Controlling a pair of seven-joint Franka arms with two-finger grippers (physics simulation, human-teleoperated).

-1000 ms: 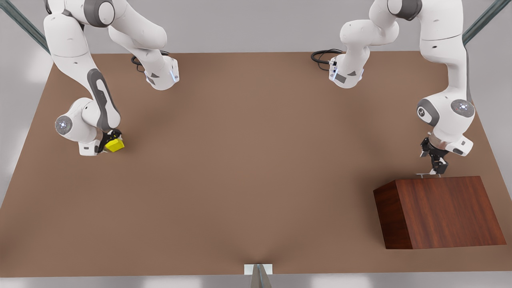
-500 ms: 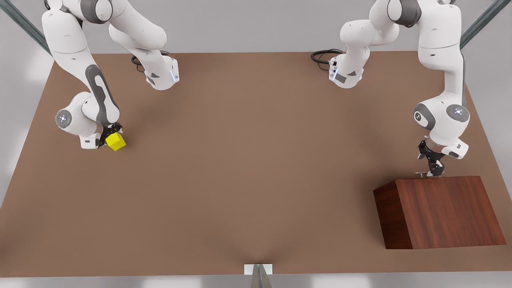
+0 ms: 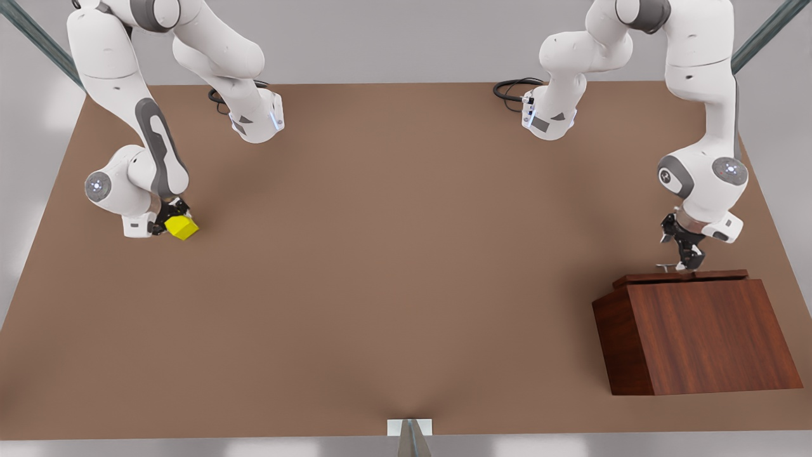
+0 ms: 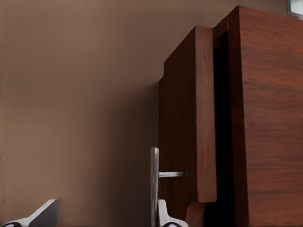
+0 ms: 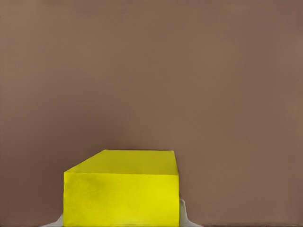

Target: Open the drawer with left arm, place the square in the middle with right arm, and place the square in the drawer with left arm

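Currently | right gripper: clamped on cube, low over table; rigid, likely light, flat faces suit pinching | left gripper: on handle, finger spread unclear; drawer slightly out, stiff slider.

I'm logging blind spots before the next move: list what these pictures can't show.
- Inside of the drawer: front view sees only its top edge; left wrist view shows a dark gap.
- Right gripper fingers: the yellow cube covers them.
- Left gripper grip on the handle: cut off by the picture edge.
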